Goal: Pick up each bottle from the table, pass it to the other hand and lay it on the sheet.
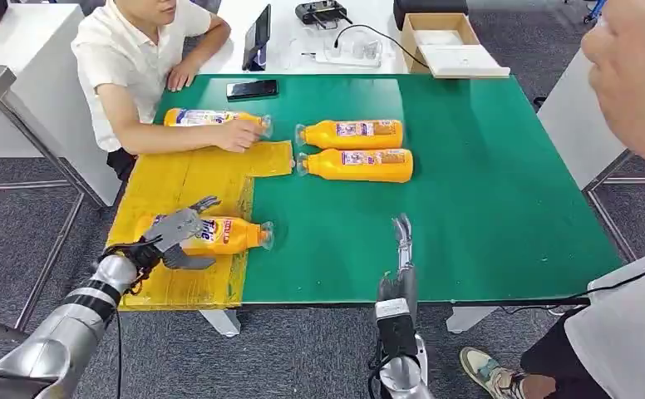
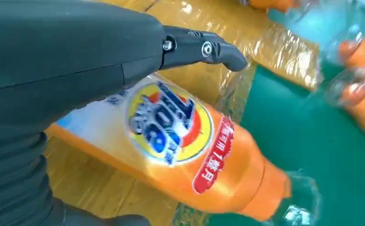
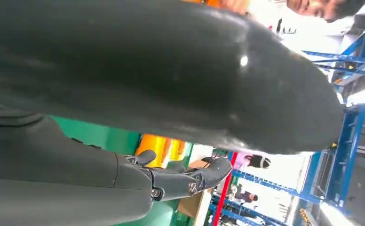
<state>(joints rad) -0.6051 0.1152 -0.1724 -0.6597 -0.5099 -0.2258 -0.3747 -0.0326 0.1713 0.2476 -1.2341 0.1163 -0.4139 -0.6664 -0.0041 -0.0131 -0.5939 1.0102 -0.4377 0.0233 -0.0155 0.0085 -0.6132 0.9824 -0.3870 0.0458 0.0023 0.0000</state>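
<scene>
Left hand: my left hand (image 1: 176,237) lies over the near bottle (image 1: 224,234) on the yellow sheet (image 1: 188,179); its fingers (image 2: 204,49) are spread above the label, and they no longer grip it.
Right hand: my right hand (image 1: 401,249) hovers at the near edge of the green desk (image 1: 485,183), fingers straight and together, holding nothing.
Bottle just released: it lies on its side on the sheet, cap toward the green, neck at the sheet's edge.
Other bottles: two bottles (image 1: 354,148) lie side by side on the green, well apart from both hands; a fourth bottle (image 1: 211,118) lies at the far edge of the sheet under a person's hand (image 1: 240,133).
Step, as I judge it: this bottle is laid down; two more to fetch.
Risk, roll: the bottle is round; if I lift the fingers unevenly they may nudge it off the sheet onto the green.
Risk, drag: a fingertip may catch the glossy sheet and crumple it.
Risk, person: the person's hand is near on the sheet; a wide swing could meet it.
</scene>
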